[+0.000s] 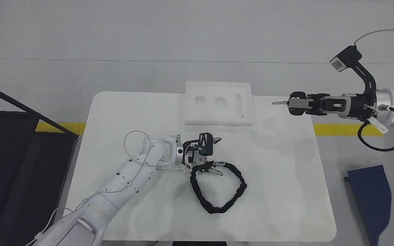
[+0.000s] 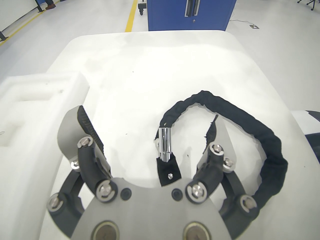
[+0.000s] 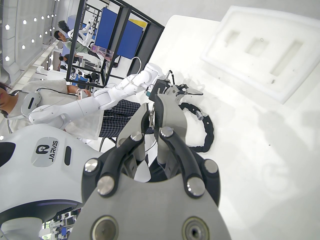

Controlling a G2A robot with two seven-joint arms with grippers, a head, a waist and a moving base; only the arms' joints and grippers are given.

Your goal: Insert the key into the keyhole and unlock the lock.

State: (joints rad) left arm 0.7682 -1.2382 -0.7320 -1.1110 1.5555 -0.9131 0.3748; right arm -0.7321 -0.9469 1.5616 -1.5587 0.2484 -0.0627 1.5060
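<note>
A chain lock in a black fabric sleeve (image 1: pixel 218 187) lies looped on the white table (image 1: pixel 283 184). Its chrome cylinder end (image 2: pixel 165 147) points away from my left wrist. My left gripper (image 2: pixel 150 128) is open just above the table, one finger on each side of that cylinder without touching it; from above it (image 1: pixel 208 165) sits at the loop's upper left end. My right gripper (image 1: pixel 288 103) hangs over the table's far right edge, shut on a thin metal key (image 1: pixel 278 103). In the right wrist view the key (image 3: pixel 150 116) is pinched between the fingers, with the lock (image 3: pixel 200 116) far off.
A white foam tray (image 1: pixel 218 103) with three recesses lies at the table's far edge, close beside the left gripper's finger (image 2: pixel 82 123). A black frame (image 1: pixel 31 117) stands to the table's left. Bare tabletop stretches between the lock and the right gripper.
</note>
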